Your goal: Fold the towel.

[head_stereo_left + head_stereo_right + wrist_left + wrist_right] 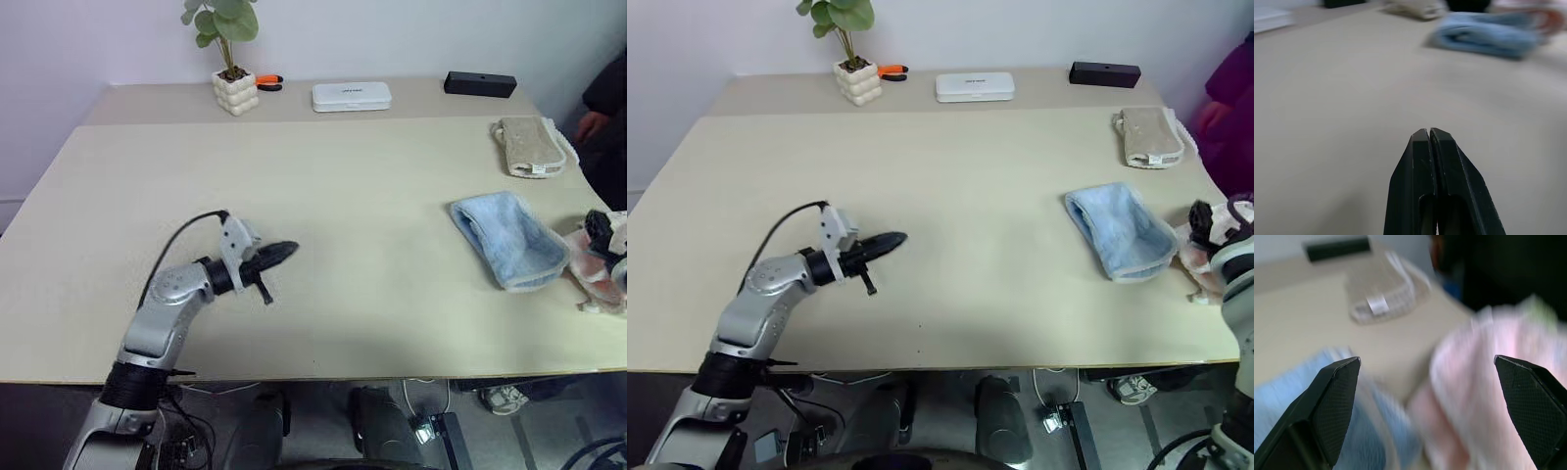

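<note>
1. The towel (509, 239) is seen as light blue terry cloth, folded into a compact, elongated bundle with a whitish stitched edge along its near end.
2. It is laid flat on the table (323, 225), on the robot's right side, angled with one end toward the table's near right edge.
3. Just beside the towel's near right end, a pink-and-cream towel pile (596, 274) is found at the table's right edge; the two are close, contact cannot be told.
4. A folded beige towel (529, 147) is placed farther back on the right, apart from the blue one.
5. The left gripper (284, 252) is held low over the table's left-middle area, pointed roughly level and toward the right, well apart from the towel.
6. Its two black fingers (1420, 166) are pressed together with nothing between them, as shown in the left wrist view.
7. The left forearm is stretched out from the near left edge, with a black cable looped above the wrist.
8. The right gripper (1427, 372) is held at the right edge, over the boundary between the blue towel and the pink pile.
9. Its fingers (1337, 401) are spread wide apart and nothing is gripped.
10. Along the back of the table a potted plant (232, 59), a white case (351, 95) and a black box (480, 84) are lined up.
</note>
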{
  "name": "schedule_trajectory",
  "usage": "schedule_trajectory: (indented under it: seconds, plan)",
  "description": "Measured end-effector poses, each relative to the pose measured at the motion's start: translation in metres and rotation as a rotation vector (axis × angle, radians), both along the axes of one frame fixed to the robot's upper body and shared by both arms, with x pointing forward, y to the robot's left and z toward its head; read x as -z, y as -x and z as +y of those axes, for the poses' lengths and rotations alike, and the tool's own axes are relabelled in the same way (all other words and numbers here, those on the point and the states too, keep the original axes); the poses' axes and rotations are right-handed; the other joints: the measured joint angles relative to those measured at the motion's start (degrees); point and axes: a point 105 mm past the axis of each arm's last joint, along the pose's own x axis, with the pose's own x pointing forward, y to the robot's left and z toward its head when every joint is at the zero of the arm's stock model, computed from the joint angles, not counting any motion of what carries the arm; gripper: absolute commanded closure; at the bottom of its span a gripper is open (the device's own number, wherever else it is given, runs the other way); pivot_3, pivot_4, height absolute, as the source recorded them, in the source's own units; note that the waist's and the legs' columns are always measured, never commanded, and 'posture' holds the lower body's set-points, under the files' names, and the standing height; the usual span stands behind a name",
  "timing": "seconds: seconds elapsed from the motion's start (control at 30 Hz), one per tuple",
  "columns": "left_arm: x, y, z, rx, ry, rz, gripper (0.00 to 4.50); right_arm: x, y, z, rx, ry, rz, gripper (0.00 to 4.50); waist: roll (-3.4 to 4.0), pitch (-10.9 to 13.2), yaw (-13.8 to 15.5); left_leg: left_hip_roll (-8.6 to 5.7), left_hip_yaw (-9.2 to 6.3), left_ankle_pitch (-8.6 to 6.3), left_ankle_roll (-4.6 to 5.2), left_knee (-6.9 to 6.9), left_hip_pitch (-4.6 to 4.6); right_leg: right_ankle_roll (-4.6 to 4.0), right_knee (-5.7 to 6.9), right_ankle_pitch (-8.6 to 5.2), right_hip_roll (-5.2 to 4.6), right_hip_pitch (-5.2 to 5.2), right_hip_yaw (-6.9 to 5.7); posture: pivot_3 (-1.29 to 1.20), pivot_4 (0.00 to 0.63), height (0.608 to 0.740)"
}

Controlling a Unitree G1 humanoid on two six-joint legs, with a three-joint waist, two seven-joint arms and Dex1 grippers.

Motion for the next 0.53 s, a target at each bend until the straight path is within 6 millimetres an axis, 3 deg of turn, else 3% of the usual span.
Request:
schedule_trajectory:
  seconds: [0.07, 0.13, 0.2, 0.27, 0.4, 0.53]
  plan:
    - [-0.001, -0.005, 0.013, -0.048, -0.018, -0.016, 4.50, -0.007, -0.012, 0.022, -0.141, 0.086, 0.011, 0.04, 0.00, 0.00, 0.00, 0.00, 0.01, 0.00, 0.00, -0.02, -0.01, 0.05, -0.01, 0.02, 0.00, -0.01, 0.01, 0.00, 0.150, 0.738]
    - [-0.001, -0.008, 0.025, -0.086, -0.037, -0.024, 4.50, -0.010, -0.023, 0.059, -0.350, 0.192, 0.030, 0.04, -0.01, 0.01, 0.17, 0.00, -0.02, 0.00, 0.00, -0.03, -0.03, 0.10, -0.01, 0.03, 0.00, -0.02, -0.01, 0.00, 0.150, 0.738]
    - [-0.002, -0.009, 0.036, -0.116, -0.054, -0.029, 4.50, -0.004, -0.027, 0.105, -0.603, 0.332, 0.071, 0.04, -0.05, 0.03, 0.29, 0.00, -0.07, 0.00, 0.00, -0.04, -0.05, 0.13, -0.02, 0.02, 0.00, -0.02, -0.05, 0.00, 0.150, 0.738]
    - [-0.001, -0.005, 0.047, -0.141, -0.076, -0.025, 4.50, 0.008, -0.025, 0.137, -0.784, 0.375, 0.092, 0.04, -0.16, 0.06, 0.36, 0.00, -0.08, 0.00, -0.01, -0.03, -0.06, 0.15, -0.06, 0.01, -0.01, 0.00, -0.05, 0.00, 0.150, 0.738]
    - [0.009, 0.011, 0.063, -0.188, -0.087, 0.016, 4.50, 0.035, -0.024, 0.165, -0.975, 0.340, 0.154, 0.04, -0.22, 0.10, 0.59, -0.06, -0.04, -0.01, -0.01, 0.04, -0.12, 0.14, -0.12, -0.01, -0.12, 0.01, -0.02, 0.00, 0.150, 0.738]
    - [0.012, 0.024, 0.066, -0.217, -0.074, 0.037, 4.50, 0.044, -0.028, 0.172, -1.046, 0.317, 0.165, 0.04, -0.28, 0.14, 0.68, -0.06, -0.06, -0.01, -0.02, 0.15, -0.14, 0.00, -0.09, -0.06, -0.12, 0.03, -0.03, 0.00, 0.150, 0.738]
